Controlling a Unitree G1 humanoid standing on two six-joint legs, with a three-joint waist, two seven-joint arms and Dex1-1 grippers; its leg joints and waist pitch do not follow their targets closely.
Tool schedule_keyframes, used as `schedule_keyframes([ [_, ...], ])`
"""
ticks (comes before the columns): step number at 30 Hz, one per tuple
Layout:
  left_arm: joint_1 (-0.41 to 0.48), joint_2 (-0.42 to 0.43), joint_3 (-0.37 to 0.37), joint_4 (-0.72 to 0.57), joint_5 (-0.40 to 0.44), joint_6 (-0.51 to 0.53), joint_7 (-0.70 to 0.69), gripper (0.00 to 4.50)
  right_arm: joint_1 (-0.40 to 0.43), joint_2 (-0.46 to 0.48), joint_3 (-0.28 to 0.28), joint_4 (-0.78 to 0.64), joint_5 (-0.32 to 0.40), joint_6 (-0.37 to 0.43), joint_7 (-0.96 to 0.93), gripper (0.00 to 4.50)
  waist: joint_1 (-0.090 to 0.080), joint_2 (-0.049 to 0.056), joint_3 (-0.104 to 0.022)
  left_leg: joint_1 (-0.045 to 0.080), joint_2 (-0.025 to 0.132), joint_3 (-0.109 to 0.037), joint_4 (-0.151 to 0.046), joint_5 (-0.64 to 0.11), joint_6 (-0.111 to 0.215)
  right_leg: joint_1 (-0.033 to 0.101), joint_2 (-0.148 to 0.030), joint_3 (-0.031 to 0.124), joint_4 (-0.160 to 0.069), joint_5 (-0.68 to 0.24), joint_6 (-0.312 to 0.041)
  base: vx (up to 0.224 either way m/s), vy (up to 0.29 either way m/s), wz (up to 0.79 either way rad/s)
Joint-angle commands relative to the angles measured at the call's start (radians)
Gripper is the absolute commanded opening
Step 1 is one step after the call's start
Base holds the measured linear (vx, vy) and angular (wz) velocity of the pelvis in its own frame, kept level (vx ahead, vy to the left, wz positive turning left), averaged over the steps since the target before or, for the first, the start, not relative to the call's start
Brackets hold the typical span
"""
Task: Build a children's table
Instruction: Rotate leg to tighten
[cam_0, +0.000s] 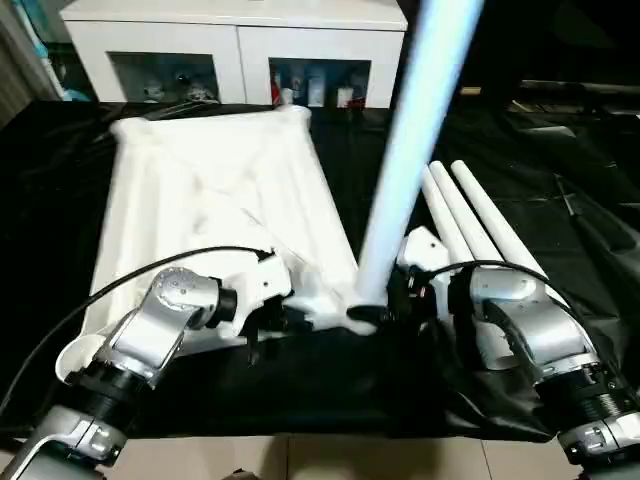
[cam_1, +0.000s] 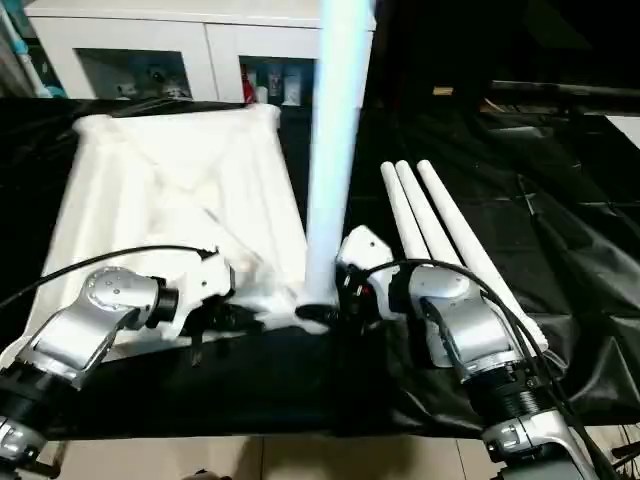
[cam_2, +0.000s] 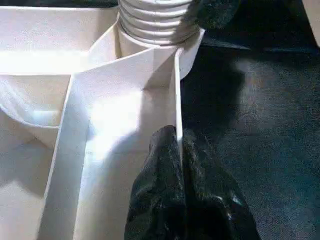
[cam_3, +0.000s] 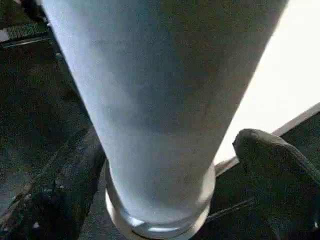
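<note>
The white tabletop (cam_0: 200, 200) lies upside down on the black-sheeted work table (cam_0: 300, 390), ribs facing up. One white leg (cam_0: 400, 170) stands in its near right corner socket (cam_0: 362, 315), and its threaded end (cam_2: 157, 22) shows above the socket. My right gripper (cam_0: 385, 300) is open around this leg just above the socket, a black finger (cam_3: 270, 170) on each side. My left gripper (cam_2: 179, 150) is shut on the thin rim wall (cam_2: 176, 90) of the tabletop, close to that same corner. Three more legs (cam_1: 430, 220) lie side by side to the right.
A white cabinet with glass doors (cam_0: 240, 40) stands behind the work table. The table's front edge (cam_0: 300, 435) runs just past my forearms. Wrinkled black sheet (cam_0: 590, 200) covers the right side beyond the loose legs.
</note>
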Motion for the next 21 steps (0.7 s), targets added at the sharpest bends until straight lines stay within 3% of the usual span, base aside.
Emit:
schedule_keyframes([
  [1,0.014,-0.012,-0.018,-0.014,-0.036,-0.020,-0.035,0.00,0.010,-0.007,0.006,-0.003,0.006,-0.007,0.019,4.38,-0.002,-0.006,-0.049,0.010,0.053,-0.012,-0.059,-0.081,0.108,0.047,-0.067,0.054,-0.054,0.045,-0.272,0.000,0.000,0.00],
  [7,0.011,-0.012,-0.015,-0.007,-0.028,-0.023,-0.039,0.00,0.007,-0.004,0.014,0.016,0.007,-0.019,0.030,4.14,0.000,-0.005,-0.052,0.009,0.052,-0.012,-0.054,-0.047,0.126,0.049,-0.066,0.052,-0.048,0.097,-0.282,0.000,0.000,0.00],
  [21,0.004,-0.009,-0.014,0.017,-0.022,-0.034,-0.041,0.00,0.001,0.007,0.013,0.059,-0.011,-0.050,0.014,2.86,0.000,0.000,-0.056,0.010,0.051,-0.013,-0.050,-0.058,0.118,0.051,-0.064,0.051,-0.045,0.102,-0.293,0.000,0.000,0.00],
])
